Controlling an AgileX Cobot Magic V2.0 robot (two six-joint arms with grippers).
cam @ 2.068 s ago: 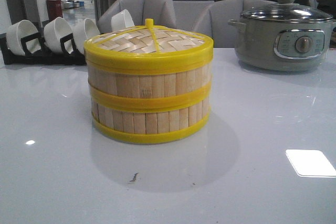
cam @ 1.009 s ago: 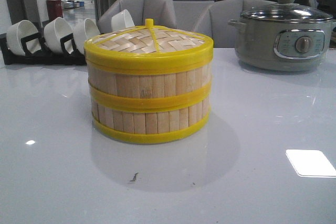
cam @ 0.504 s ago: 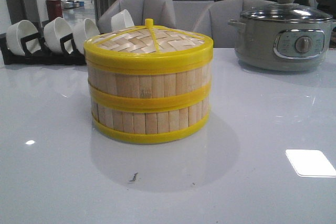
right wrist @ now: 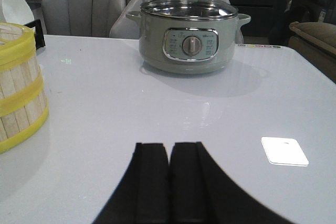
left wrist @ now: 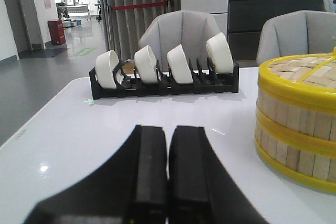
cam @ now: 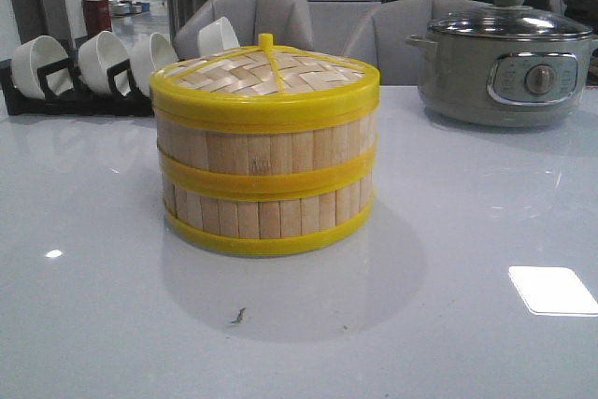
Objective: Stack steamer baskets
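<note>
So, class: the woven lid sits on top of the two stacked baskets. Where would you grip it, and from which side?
Grip the lid by its small yellow knob, coming straight down from above. The knob stands upright at the centre, while the lid's rim juts only slightly past the upper basket, leaving a small edge to pinch. Both grippers are shut, so one would probably open first.

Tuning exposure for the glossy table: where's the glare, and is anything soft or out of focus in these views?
Front view: a blown-out white patch of glare on the table, and a soft shadow around the steamer baskets. Left wrist view: the left gripper is blurred and underexposed; the bowl rack is sharp. Right wrist view: the same patch, the right gripper near-black, the grey pot sharp.
</note>
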